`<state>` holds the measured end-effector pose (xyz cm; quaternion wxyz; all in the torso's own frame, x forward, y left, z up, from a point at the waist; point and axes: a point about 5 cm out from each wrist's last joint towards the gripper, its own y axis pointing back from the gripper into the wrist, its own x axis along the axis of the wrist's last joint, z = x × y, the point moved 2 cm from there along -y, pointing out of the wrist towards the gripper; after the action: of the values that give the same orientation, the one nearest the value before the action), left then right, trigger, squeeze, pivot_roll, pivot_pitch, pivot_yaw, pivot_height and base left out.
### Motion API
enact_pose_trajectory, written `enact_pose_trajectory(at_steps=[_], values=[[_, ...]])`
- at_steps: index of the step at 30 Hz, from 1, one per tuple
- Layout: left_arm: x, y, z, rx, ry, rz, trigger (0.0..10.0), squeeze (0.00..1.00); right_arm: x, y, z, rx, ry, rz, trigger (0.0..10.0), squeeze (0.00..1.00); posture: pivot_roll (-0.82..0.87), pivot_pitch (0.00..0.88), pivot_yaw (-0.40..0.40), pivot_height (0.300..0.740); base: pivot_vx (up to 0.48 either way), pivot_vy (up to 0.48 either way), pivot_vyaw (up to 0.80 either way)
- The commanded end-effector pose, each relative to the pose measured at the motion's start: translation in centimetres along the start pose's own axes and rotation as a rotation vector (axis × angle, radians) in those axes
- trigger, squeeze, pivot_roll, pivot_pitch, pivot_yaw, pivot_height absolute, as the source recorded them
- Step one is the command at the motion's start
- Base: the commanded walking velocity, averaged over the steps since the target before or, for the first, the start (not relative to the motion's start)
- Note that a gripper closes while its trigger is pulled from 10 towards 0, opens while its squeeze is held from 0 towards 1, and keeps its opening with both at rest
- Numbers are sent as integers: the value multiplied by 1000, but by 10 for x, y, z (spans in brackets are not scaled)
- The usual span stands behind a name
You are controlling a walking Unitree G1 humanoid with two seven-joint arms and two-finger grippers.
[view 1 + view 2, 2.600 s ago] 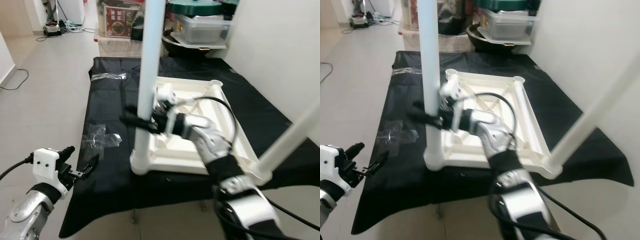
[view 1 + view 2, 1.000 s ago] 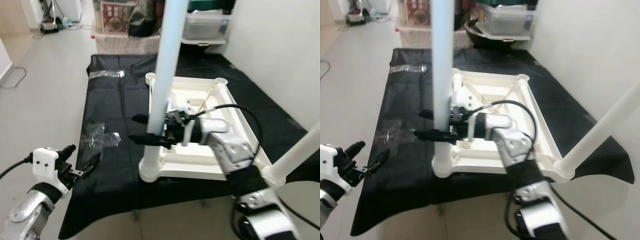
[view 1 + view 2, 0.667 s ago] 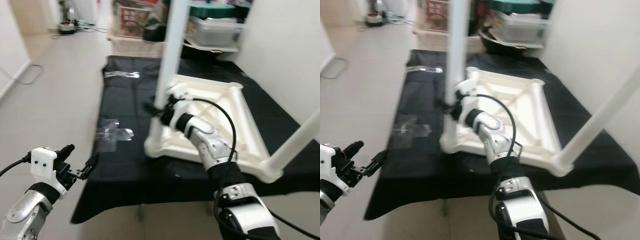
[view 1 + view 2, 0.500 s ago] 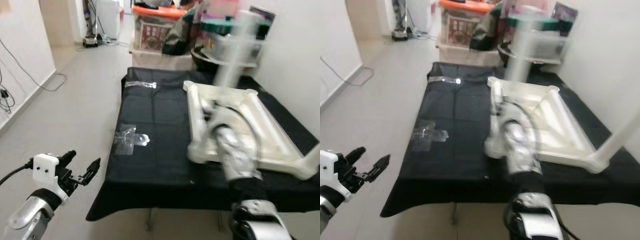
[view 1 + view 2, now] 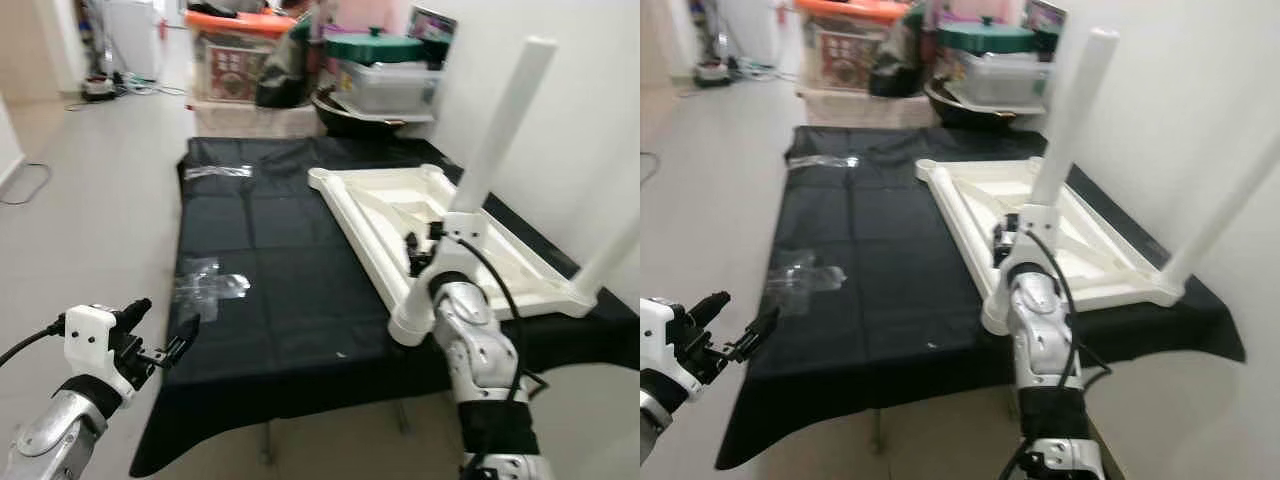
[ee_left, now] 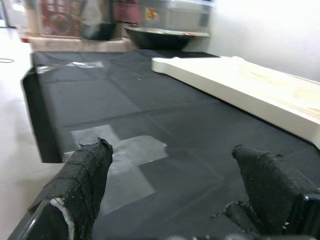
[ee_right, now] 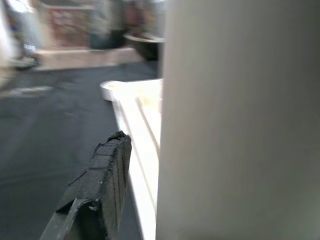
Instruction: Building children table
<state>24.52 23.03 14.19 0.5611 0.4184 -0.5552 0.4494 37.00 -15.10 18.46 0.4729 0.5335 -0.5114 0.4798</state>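
Two white legs are standing up from the upturned tabletop (image 5: pixel 400 205), which is lying underside-up on the black cloth (image 5: pixel 270 270) right of centre in the head views, presumably so that the corner sockets are facing upward and can take the legs. One leg (image 5: pixel 500 120) is rising from the near left corner of the tabletop toward the upper right of the frame, and a second leg (image 5: pixel 615 250) is slanting up at the far right edge from the near right corner. The right gripper (image 5: pixel 418 252) is reaching in just above the foot of the first leg, with its silver forearm filling the lower centre right; in the right wrist view one black finger (image 7: pixel 95 195) is lying beside the white tube, which is looming large and blurred. Whether the fingers are clamping the leg or merely flanking it cannot be told from these pictures. My judgement is that the arm is steadying or seating this leg in its socket. The left gripper (image 5: pixel 160 335) is hovering at the lower left, at the left edge of the cloth, its fingers (image 6: pixel 85 170) spread wide and holding nothing, probably waiting clear of the work. Clear plastic wrapping (image 5: pixel 205 285) is lying flat on the cloth left of centre, well apart from the tabletop. Storage boxes (image 5: pixel 385 75) are stacked at the top of the frame beyond the cloth.
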Motion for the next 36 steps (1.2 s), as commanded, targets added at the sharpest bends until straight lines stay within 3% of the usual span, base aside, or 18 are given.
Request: enact_pose_trajectory(at_steps=[1,2,3,8,9,11,16,18,21,22,24,27,30,32,33,34,35,36], values=[[-2,-1,1,-1,5,-2,10000,0,14,-7,-9,134,-44,40,10000,0,67,0,-116,740,0,0,0],[-2,-2,1,-1,8,4,10000,0,32,-3,-30,463,-53,101,10000,0,66,0,-116,740,0,0,0],[-2,-2,1,-1,8,4,10000,0,32,-3,-30,463,-53,101,10000,0,66,0,-116,740,0,0,0],[0,-4,2,-5,10,10,10000,0,35,43,-73,1116,27,56,10000,0,75,0,-121,740,0,0,0],[0,-4,2,-5,10,10,10000,0,35,43,-73,1116,27,56,10000,0,75,0,-121,740,0,0,0],[0,-5,2,-6,10,12,10000,0,12,62,-94,1320,143,0,10000,0,82,0,-117,740,0,0,0],[-1,-5,3,-7,9,11,10000,0,-16,63,-132,1407,191,-40,10000,0,110,0,-133,740,0,0,0],[-1,-5,4,0,7,11,10000,0,-29,43,-144,1303,228,-70,10000,0,127,0,-149,740,0,0,0],[-2,-5,4,4,7,12,10000,0,-31,36,-145,1258,240,-76,10000,0,127,0,-149,740,0,0,0],[-2,-2,4,17,11,19,10000,0,-28,9,-129,987,188,-91,0,0,124,0,-158,740,0,0,0],[-1,0,4,20,12,21,10000,0,-27,0,-120,873,171,-101,0,0,124,0,-158,740,0,0,0],[0,1,5,19,15,26,10000,0,-34,-30,-51,268,139,-181,0,0,96,0,-146,740,0,0,0],[0,1,5,18,15,27,10000,0,-36,-31,-35,151,140,-202,0,0,96,0,-146,740,0,0,0],[1,0,7,7,16,26,10000,0,-50,-23,11,-93,137,-232,0,0,75,0,-127,740,0,0,0],[1,0,7,7,16,26,10000,0,-50,-23,11,-93,137,-232,0,0,75,0,-127,740,0,0,0],[1,0,7,-2,16,24,10000,0,-57,-12,36,-226,148,-248,0,0,64,0,-120,740,0,0,0],[1,0,7,-2,16,24,10000,0,-57,-12,36,-226,148,-248,0,0,64,0,-120,740,0,0,0],[1,-1,8,-8,16,22,10000,0,-61,-3,52,-317,160,-260,0,0,64,0,-120,740,0,0,0]])
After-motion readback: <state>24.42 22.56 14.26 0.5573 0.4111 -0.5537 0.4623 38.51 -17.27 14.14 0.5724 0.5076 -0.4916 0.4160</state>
